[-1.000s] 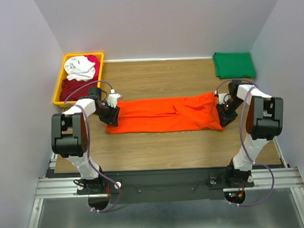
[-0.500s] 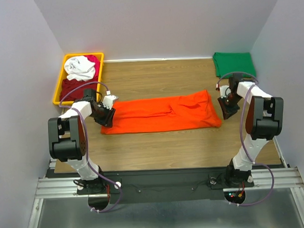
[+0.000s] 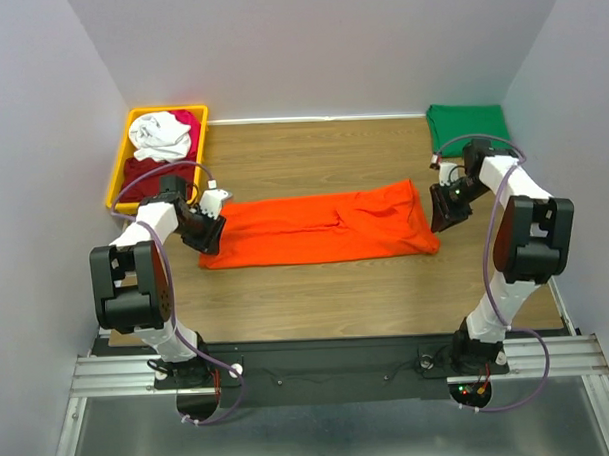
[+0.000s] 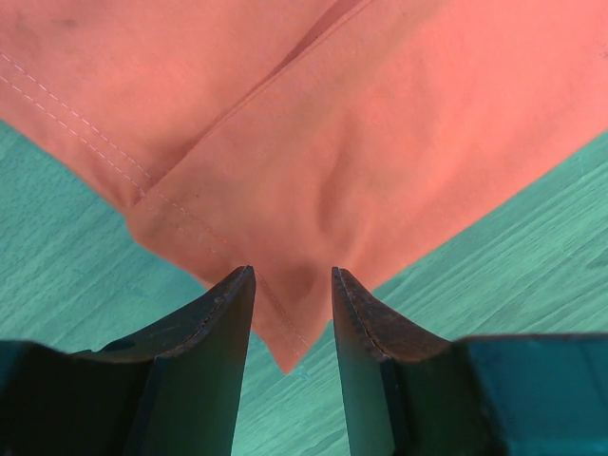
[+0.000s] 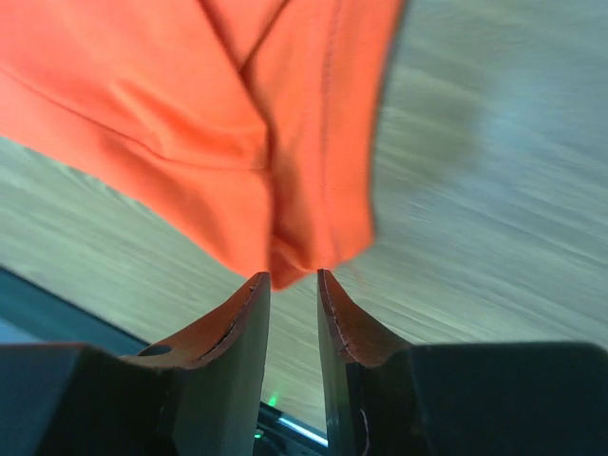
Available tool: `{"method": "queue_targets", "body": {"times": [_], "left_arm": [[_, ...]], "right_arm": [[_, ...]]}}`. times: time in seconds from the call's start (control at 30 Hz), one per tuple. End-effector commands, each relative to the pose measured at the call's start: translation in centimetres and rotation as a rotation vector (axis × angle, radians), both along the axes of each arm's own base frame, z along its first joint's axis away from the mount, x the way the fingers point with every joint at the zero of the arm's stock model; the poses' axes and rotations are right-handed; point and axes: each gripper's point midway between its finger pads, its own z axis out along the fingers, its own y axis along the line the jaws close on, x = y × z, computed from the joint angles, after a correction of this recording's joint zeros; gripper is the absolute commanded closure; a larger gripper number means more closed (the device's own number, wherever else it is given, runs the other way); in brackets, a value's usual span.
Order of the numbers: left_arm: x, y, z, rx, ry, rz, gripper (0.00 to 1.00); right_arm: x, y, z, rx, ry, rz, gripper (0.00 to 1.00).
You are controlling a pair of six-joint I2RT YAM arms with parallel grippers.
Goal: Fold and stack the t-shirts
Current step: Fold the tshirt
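Orange t-shirt [image 3: 324, 225] now freed by the open right end effector [image 5: 293, 275]; left end effector [image 4: 292, 272] open too.

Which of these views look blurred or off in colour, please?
Top view: sharp, evenly lit, orange t-shirt vivid. Left wrist view: sharp, but the table looks teal. Right wrist view: table smeared by blur at the right, the t-shirt's edge soft.

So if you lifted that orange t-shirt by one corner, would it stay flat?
Probably floppy: the orange t-shirt lies limp with soft wrinkles, so it would likely drape and unfold. It looks thin, so likely light. Pushed across the wooden table, it would probably bunch up.
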Motion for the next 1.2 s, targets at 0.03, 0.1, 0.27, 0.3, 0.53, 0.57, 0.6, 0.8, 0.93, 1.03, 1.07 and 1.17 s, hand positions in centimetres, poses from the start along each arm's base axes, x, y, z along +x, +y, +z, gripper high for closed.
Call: {"method": "queue_targets", "body": {"times": [0.03,0.1,0.27,0.3,0.53,0.57,0.6,0.8,0.93,1.03,1.07,1.17], "left_arm": [[-1.0,0.5,-0.3,0.032,-0.004,-0.014,0.50],[-1.3,0.8,-0.8,0.044,0.005,-0.012,0.50],[-1.9,1.3,-2.8,0.074,0.029,-0.005,0.50],[-2.1,1.5,-3.3,0.088,0.043,-0.002,0.50],[-2.8,2.1,-5.0,0.123,0.071,-0.003,0.51],[-2.9,2.2,-5.2,0.127,0.073,-0.002,0.51],[-2.9,2.4,-5.3,0.137,0.075,-0.001,0.53],[-3.7,3.1,-5.8,0.175,0.094,-0.025,0.73],[-4.3,3.6,-5.8,0.200,0.097,-0.043,0.77],[-5.1,3.1,-6.0,0.179,0.124,-0.081,0.76],[-5.3,2.9,-6.0,0.170,0.129,-0.093,0.74],[-6.1,2.3,-6.0,0.153,0.141,-0.141,0.71]], "right_arm": [[-2.6,3.0,-1.2,0.107,0.133,0.013,0.67],[-3.1,3.1,-1.9,0.093,0.162,0.017,0.67],[-4.1,2.9,-3.2,0.079,0.199,0.022,0.67],[-4.1,3.0,-3.1,0.083,0.195,0.022,0.68],[-3.8,3.0,-3.5,0.081,0.189,0.017,0.80],[-3.9,2.6,-4.1,0.055,0.197,0.013,0.84],[-3.9,2.2,-4.5,0.035,0.198,0.009,0.91],[-0.6,-0.6,-4.5,-0.128,0.095,-0.040,1.00],[1.0,-1.6,-3.6,-0.179,0.044,-0.051,1.00],[0.5,-1.6,-4.7,-0.186,0.072,-0.031,0.99],[0.3,-1.5,-5.0,-0.187,0.081,-0.025,0.99],[-0.5,-1.3,-6.0,-0.205,0.106,0.008,0.99]]}}
